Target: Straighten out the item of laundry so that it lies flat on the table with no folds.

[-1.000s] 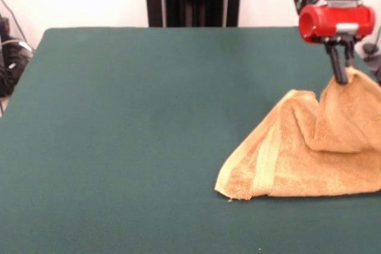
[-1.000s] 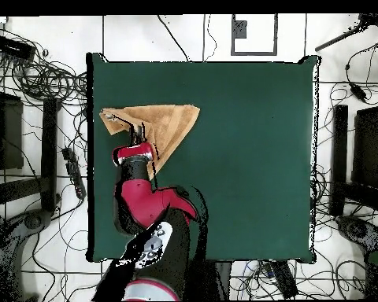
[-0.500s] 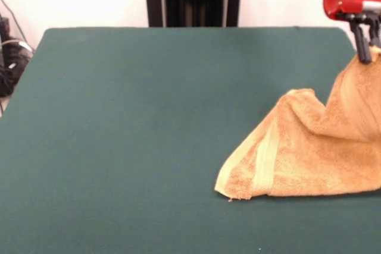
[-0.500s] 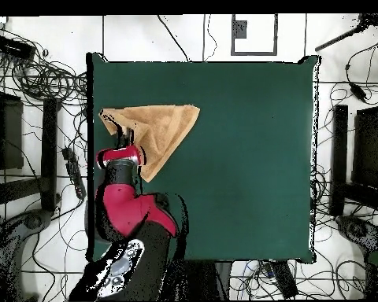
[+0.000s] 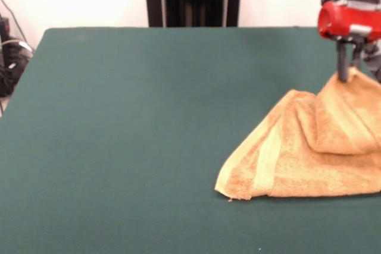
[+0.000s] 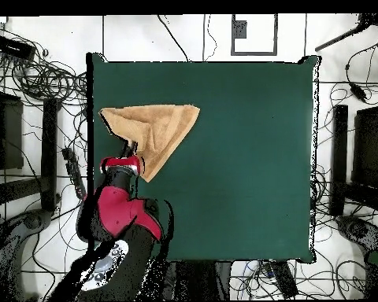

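Gripper (image 5: 343,74) hangs from the red wrist at the front view's right edge, fingers closed together and pinching a raised peak of the orange-tan terry towel (image 5: 303,153). From that pinch the cloth drapes down in a tent, with a thick fold rolling across the middle. The lower edge rests on the tabletop (image 5: 149,123), and a paler woven band (image 5: 266,159) runs up from the near corner. In the overhead view the towel (image 6: 157,126) shows as a triangle, doubled over, near one side edge of the tabletop (image 6: 247,157), just beyond the gripper (image 6: 130,146).

Handling judgement: light, limp, no stiffness, so it sags and follows whichever point is lifted. Terry pile looks grippy, so slipping is unlikely. Best hold is probably a corner or hem of the folded-over layer, then drag outward to open it; mid-cloth pinches only bunch it.
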